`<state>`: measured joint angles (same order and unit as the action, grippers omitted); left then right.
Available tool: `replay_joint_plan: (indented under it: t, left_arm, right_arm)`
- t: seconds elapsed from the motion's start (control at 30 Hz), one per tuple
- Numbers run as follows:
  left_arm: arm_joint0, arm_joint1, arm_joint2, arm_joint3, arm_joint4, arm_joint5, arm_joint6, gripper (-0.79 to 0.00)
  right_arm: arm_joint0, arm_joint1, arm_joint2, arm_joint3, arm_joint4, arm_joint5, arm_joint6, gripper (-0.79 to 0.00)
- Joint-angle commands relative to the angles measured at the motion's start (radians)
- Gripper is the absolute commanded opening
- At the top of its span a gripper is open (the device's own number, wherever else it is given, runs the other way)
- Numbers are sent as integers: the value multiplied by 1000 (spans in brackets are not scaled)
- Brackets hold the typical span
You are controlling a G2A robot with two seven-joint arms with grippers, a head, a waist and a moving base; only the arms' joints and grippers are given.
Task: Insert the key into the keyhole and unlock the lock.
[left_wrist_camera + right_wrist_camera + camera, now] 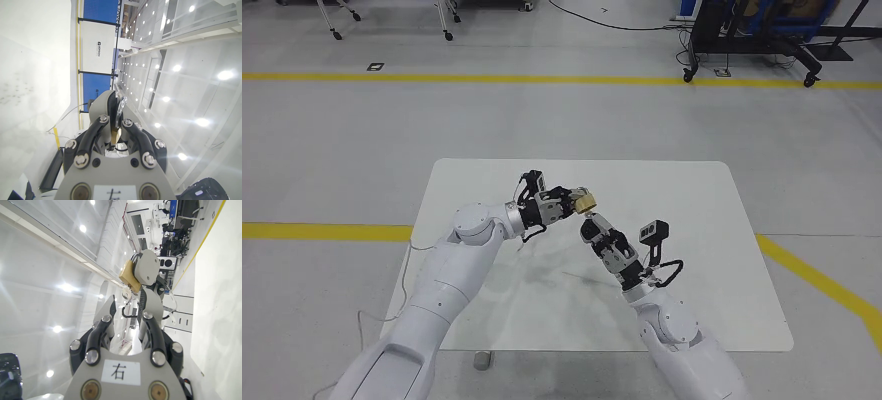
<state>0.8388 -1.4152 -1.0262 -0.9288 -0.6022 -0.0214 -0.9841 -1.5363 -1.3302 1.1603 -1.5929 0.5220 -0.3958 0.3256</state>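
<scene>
Above the table [692, 200], left claw [118, 113] grips lock [129, 275].

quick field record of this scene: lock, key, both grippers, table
lock: brass padlock, held up over the table
key: silver, at the keyhole end of the lock, appears inserted
left gripper: shut on the lock
right gripper: open, close to the key, not gripping it
table: white

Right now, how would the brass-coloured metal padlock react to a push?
The brass-coloured metal padlock looks solid, so probably rigid and heavy for its size. The left gripper pinches its thin shackle in mid-air, so a push might pivot or slip it.
</scene>
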Motion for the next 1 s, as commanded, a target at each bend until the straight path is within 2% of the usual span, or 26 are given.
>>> replay_joint_plan:
  t: [0.0,0.2,0.33,0.43,0.5,0.8,0.97]
  left_arm:
    - [1,1,0,-3,6,-2,0,-785]
    - [2,2,3,-12,17,-4,-12,-785]
    - [1,2,4,-11,18,-4,-16,-785]
    - [0,1,6,-10,18,-4,-18,-785]
    - [-1,1,8,-10,19,-5,-20,-785]
    - [-6,1,15,-14,44,-33,-24,-785]
    - [-3,4,12,-31,88,-85,15,-785]
  right_arm:
    - [3,1,9,5,54,15,33,-600]
    - [17,2,21,22,101,50,77,-554]
    - [20,0,15,23,112,56,95,-597]
    - [21,0,14,24,114,60,102,-693]
    - [21,0,14,23,118,67,106,-785]
    - [22,-4,12,25,216,108,150,-785]
    - [31,-11,6,47,425,192,244,-785]
